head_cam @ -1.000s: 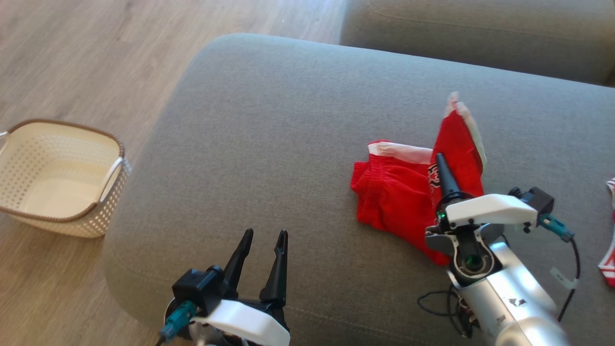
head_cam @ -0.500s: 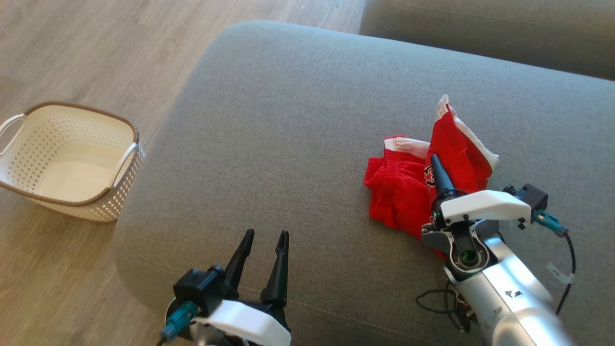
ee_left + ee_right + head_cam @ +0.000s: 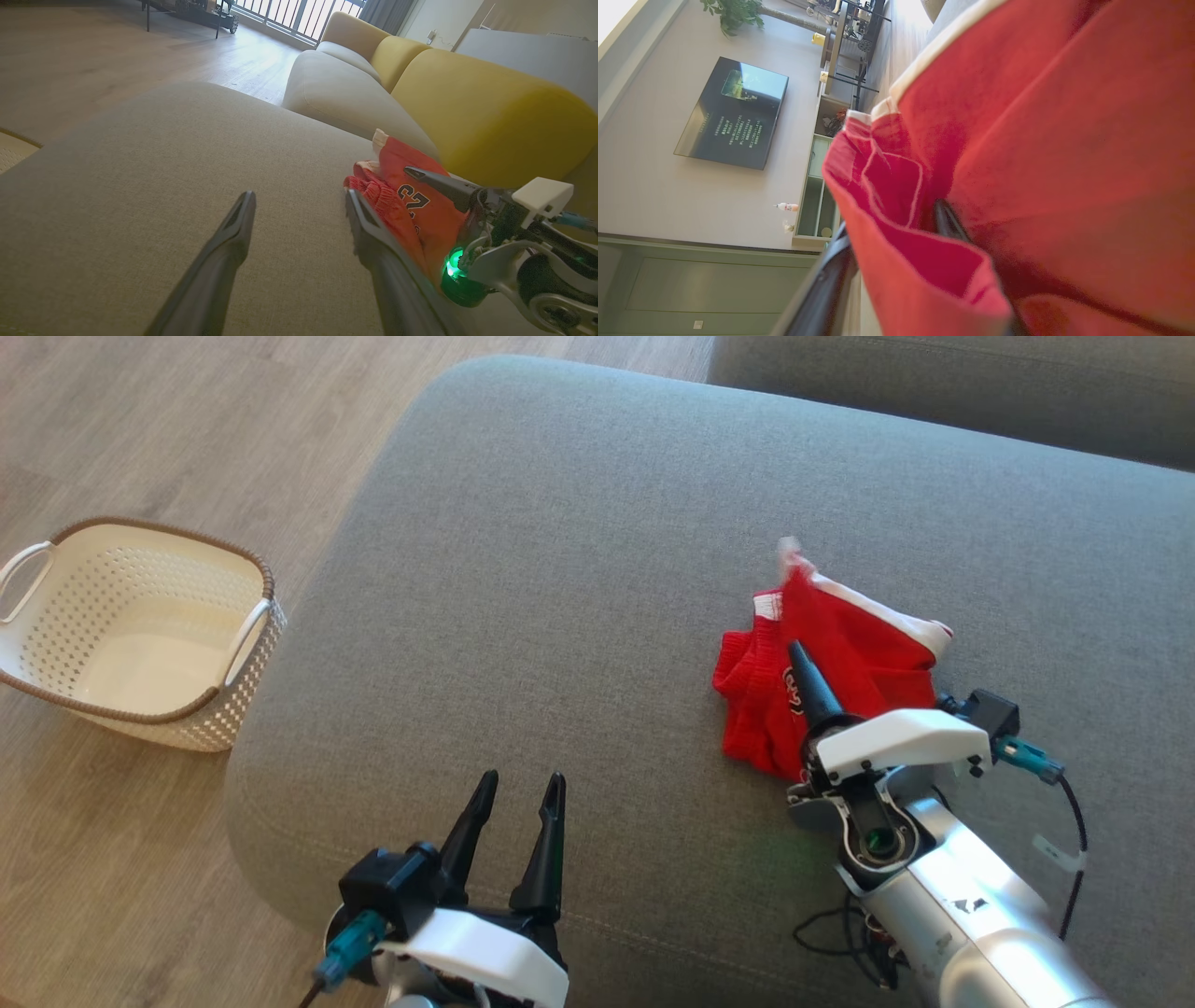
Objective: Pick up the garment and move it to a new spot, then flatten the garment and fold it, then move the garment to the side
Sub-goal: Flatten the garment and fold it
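Red garment (image 3: 845,658) with white trim, bunched on grey cushion (image 3: 579,569).

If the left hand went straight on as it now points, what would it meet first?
Probably bare grey cushion; the left hand aims past the red garment, which lies to its right. Depth is unclear.

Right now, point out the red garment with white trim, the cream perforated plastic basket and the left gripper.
red garment with white trim (image 3: 878,658): head view, red panel.
cream perforated plastic basket (image 3: 229,709): head view, outer side wall.
left gripper (image 3: 523,779): head view, midway between fingertips.
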